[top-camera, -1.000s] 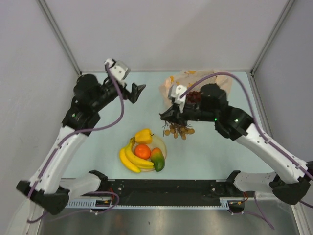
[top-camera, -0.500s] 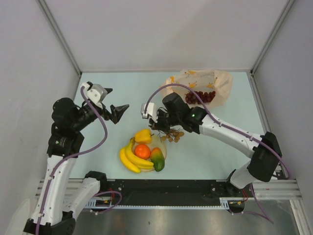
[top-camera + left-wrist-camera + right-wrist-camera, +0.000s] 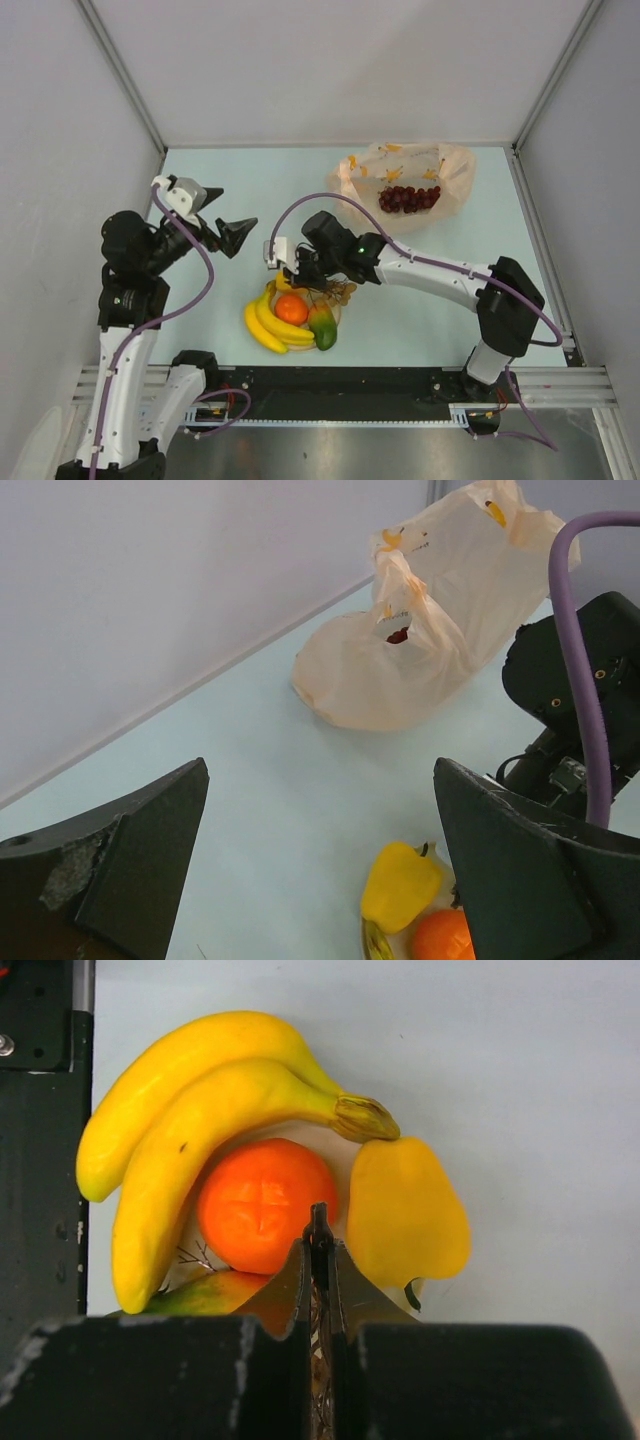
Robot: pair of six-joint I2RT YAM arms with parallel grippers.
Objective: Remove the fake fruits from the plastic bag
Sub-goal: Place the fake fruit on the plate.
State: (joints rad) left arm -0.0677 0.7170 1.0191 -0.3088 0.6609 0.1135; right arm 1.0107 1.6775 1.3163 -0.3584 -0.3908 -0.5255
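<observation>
Right wrist view: my right gripper is pressed shut above the plate, tips between the orange ball and the yellow pepper. Top view: the tan grape bunch it grips hangs over the plate's right edge; the plastic bag, dark red grapes inside, lies well beyond the plate. Left wrist view: my left gripper stands wide open, apart from the plate.

In the right wrist view the jaws press together on a thin brownish stalk, too little of it showing to name, and the right gripper hides most of the mango. In the left wrist view the bottom edge cuts the orange ball and leaves only a tip of the banana. The plastic bag runs off the top. From above, the pale bunch is half covered by the right arm, and the grapes show plainly through the bag's open top.
</observation>
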